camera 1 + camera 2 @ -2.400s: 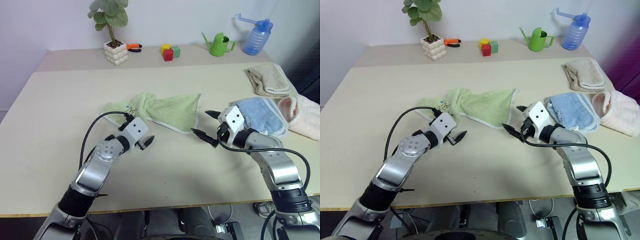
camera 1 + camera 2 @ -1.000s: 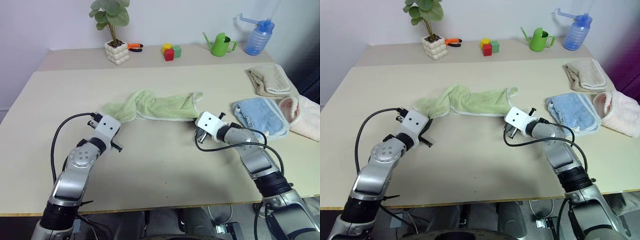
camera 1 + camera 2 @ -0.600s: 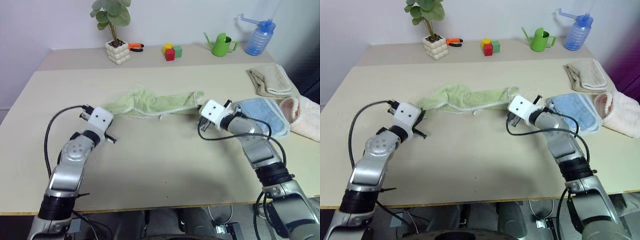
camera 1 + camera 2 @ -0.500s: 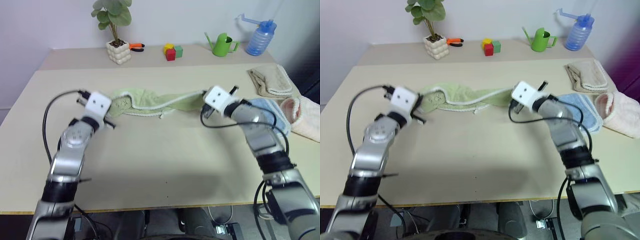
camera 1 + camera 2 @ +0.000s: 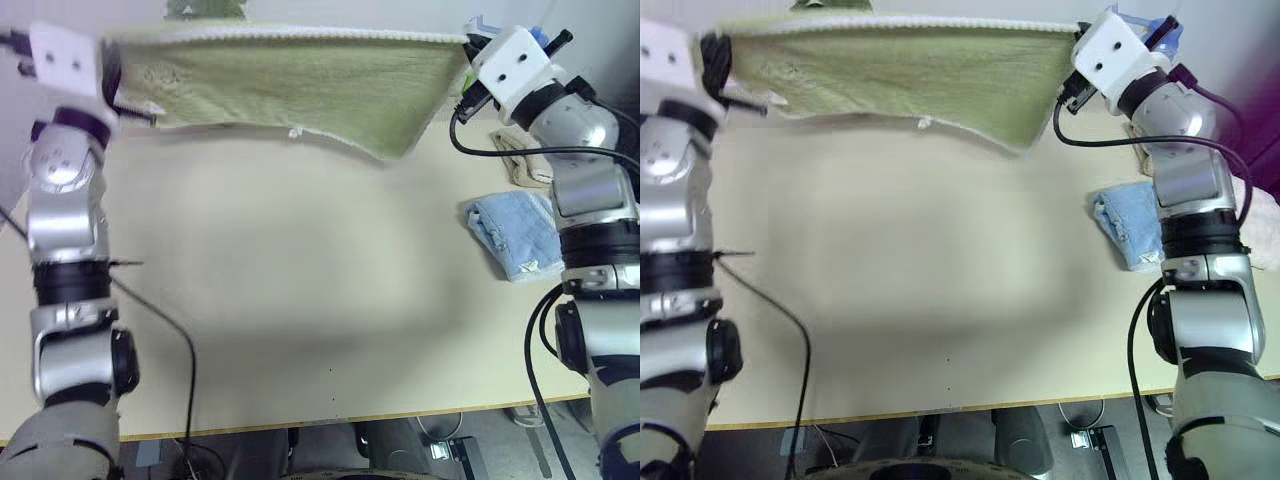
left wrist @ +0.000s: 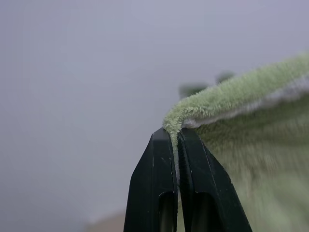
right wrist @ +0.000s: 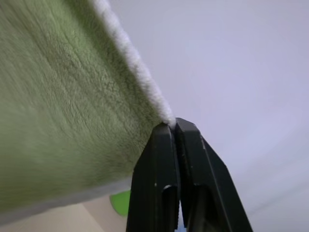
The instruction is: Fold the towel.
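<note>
Here the towel (image 5: 290, 85) hangs stretched above the tabletop (image 5: 300, 290), corners pinched between left jaws and right jaws, screening objects behind; blue towel (image 5: 512, 232) below right jaws. Wrist views show each pinch.

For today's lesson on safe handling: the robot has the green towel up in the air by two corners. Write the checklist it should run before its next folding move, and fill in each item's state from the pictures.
1. Left tool clamped on a towel corner: ok, fingers shut on the edge.
2. Right tool clamped on the other top corner: ok, fingers shut on the whitish edge.
3. Top edge stretched straight between the tools: ok, nearly level.
4. Towel hanging flat: not ok, the lower edge is uneven, deeper toward the right.
5. Towel clear of the table: ok, it hangs above the surface.
6. Landing area free: ok in the middle; the blue towel lies to the right, keep away.
</note>
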Controlling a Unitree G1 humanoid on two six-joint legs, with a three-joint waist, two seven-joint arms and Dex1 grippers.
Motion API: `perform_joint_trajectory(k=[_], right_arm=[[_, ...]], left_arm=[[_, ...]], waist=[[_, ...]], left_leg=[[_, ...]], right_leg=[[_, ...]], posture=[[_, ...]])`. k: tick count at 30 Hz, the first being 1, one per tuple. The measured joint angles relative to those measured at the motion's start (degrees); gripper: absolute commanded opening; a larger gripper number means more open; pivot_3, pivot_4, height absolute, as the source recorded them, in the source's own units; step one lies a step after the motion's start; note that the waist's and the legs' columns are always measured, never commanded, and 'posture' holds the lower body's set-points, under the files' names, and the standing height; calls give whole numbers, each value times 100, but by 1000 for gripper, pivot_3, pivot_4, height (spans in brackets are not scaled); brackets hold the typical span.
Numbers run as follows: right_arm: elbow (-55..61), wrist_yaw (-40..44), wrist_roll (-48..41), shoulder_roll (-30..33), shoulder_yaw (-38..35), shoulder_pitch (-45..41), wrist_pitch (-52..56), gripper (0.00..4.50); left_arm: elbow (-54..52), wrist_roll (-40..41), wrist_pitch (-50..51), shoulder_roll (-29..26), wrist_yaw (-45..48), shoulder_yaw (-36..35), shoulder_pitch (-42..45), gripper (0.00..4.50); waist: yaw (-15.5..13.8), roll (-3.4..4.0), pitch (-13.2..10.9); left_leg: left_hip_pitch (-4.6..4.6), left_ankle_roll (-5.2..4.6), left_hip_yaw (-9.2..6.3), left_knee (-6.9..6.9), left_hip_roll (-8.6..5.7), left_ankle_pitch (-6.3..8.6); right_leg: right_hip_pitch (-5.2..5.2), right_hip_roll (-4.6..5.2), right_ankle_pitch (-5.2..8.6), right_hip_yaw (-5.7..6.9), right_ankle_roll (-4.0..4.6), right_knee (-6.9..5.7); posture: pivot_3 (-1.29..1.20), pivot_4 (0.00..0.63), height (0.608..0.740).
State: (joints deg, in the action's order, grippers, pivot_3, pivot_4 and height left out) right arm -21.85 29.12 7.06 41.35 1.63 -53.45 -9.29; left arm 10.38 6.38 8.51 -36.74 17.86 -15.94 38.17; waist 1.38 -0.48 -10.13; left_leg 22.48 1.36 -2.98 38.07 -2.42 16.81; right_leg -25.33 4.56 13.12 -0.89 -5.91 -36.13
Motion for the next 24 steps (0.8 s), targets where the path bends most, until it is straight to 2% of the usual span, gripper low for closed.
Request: perform_joint_trajectory(k=[5,8,11,16,18,24], right_arm=[[1476,1302,-1097,264,-49,1578,943,57],[2365,2073,-1721,640,-63,2449,1761,57],[3146,2804,-2213,1288,-122,3292,2509,57],[3741,3580,-2751,1965,-336,4099,3217,57],[3760,3683,-2868,1993,-462,4130,3331,57],[3600,3398,-2657,1615,-391,3490,3098,57]], left_arm=[[-1516,663,898,-328,893,-406,-2263,0],[-2290,1071,1440,-517,1423,-634,-3377,0],[-3015,1551,1983,-847,2058,-912,-4381,0],[-3613,1820,2460,-1456,2858,-1222,-5461,0],[-3615,1797,2489,-1551,3070,-1259,-5685,0],[-3273,1659,2306,-1507,2985,-1215,-5252,0]], waist=[[-45,-1,-1],[-100,1,-2],[-106,1,-1],[-70,4,0],[-58,4,-1],[-72,2,-1]], left_leg=[[-4,-33,-2,13,3,18],[-4,-39,-13,17,2,22],[-26,-43,-20,16,4,25],[-60,-44,-12,12,9,26],[-82,-46,-5,7,13,27],[-98,-46,-2,9,14,27]], right_leg=[[8,3,-1,-3,-2,2],[15,13,-1,-2,0,2],[44,18,1,2,4,10],[67,10,11,4,23,11],[85,5,14,4,27,12],[101,-4,14,6,25,11]], posture=[[0,150,730],[0,150,730],[0,150,730],[0,150,730],[0,150,730],[0,150,730]])
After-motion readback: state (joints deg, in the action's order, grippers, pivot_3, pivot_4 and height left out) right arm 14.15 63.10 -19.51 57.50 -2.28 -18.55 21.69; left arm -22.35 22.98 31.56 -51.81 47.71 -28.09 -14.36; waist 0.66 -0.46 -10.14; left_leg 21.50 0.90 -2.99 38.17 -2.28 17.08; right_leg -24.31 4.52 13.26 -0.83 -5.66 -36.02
